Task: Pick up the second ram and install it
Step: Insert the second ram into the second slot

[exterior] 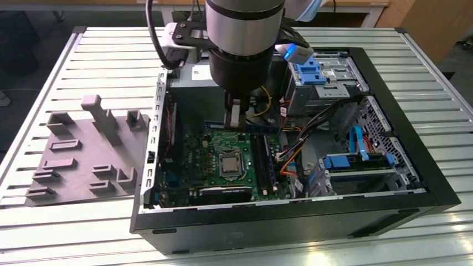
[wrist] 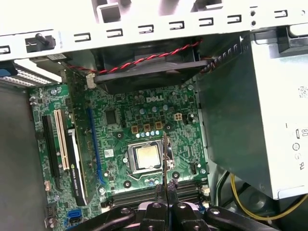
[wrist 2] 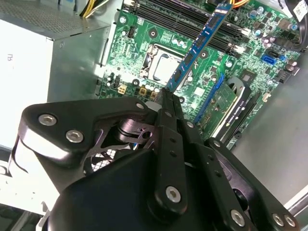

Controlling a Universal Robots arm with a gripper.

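My gripper (wrist 2: 168,95) is shut on the second ram (wrist 2: 198,44), a thin blue-edged stick with a row of small black chips. The stick reaches out from the fingertips over the green board (wrist 2: 144,33) and its CPU socket (wrist 2: 162,61), toward the long black slots (wrist 2: 185,20). In the first wrist view the ram (wrist: 166,156) is seen edge-on above the socket (wrist: 147,157), with the gripper (wrist: 167,186) by the slots (wrist: 137,196). In the exterior view the gripper (exterior: 235,121) hangs inside the open computer case (exterior: 296,213), above the board (exterior: 210,147).
A grey plastic block (exterior: 85,152) with upright posts lies on the slatted table at the exterior view's left. Inside the case are a metal power supply (wrist: 255,110), a black fan (wrist: 144,72), an expansion card (wrist 2: 232,107), blue drive brackets (exterior: 353,162) and loose cables (exterior: 292,160).
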